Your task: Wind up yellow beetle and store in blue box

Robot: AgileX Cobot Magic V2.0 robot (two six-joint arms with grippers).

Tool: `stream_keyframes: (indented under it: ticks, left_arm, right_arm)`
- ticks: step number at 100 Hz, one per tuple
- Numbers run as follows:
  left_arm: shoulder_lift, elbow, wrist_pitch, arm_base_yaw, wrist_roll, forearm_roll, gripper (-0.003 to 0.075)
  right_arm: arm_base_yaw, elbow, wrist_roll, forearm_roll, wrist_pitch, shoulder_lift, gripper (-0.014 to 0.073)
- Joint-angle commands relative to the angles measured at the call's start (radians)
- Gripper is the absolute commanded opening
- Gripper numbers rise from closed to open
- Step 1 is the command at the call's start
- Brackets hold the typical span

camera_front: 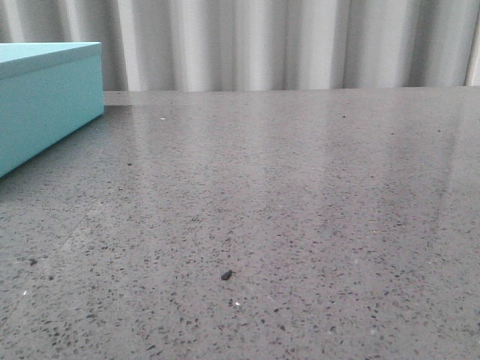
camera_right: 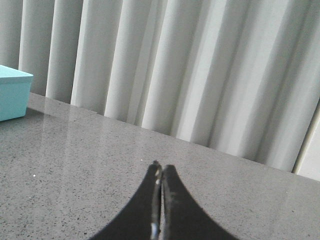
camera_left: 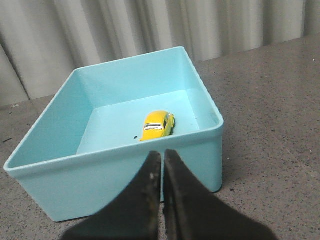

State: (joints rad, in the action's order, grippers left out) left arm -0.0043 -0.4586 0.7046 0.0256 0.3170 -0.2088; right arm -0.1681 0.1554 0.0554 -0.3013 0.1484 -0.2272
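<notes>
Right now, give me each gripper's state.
Left gripper: shut, empty; the beetle lies in the box.
Right gripper: shut, empty.

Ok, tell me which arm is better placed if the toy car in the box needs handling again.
The left. Its gripper hangs shut just outside the blue box, with the yellow car on the box floor right ahead. The right gripper faces bare table, with the box far off to one side.
</notes>
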Motion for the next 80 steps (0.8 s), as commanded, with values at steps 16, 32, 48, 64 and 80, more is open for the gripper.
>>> stream_keyframes:
  ticks: [16,32,48,64,80]
  left_arm:
    - [0.002,0.041,-0.098,-0.002,-0.01,-0.019,-0.0021]
    - [0.002,0.125,-0.215,-0.002,-0.012,0.013,-0.0021]
    - [0.002,0.221,-0.427,-0.002,-0.138,0.016,-0.0021]
    - [0.002,0.337,-0.638,-0.002,-0.286,0.057,-0.0021]
    - [-0.01,0.469,-0.755,-0.014,-0.441,0.1,-0.0021]
  right_arm:
    - [0.001,0.027,-0.005,-0.007,0.065,-0.007,-0.0061]
    - [0.001,0.027,-0.005,-0.007,0.065,-0.007,-0.0061]
    - [0.001,0.027,-0.005,-0.007,0.065,-0.007,-0.0061]
    - [0.001,0.027,-0.005,-0.007,0.065,-0.007,-0.0061]
    - [0.001,0.027,-0.005,-0.007,0.065,-0.007,-0.0061]
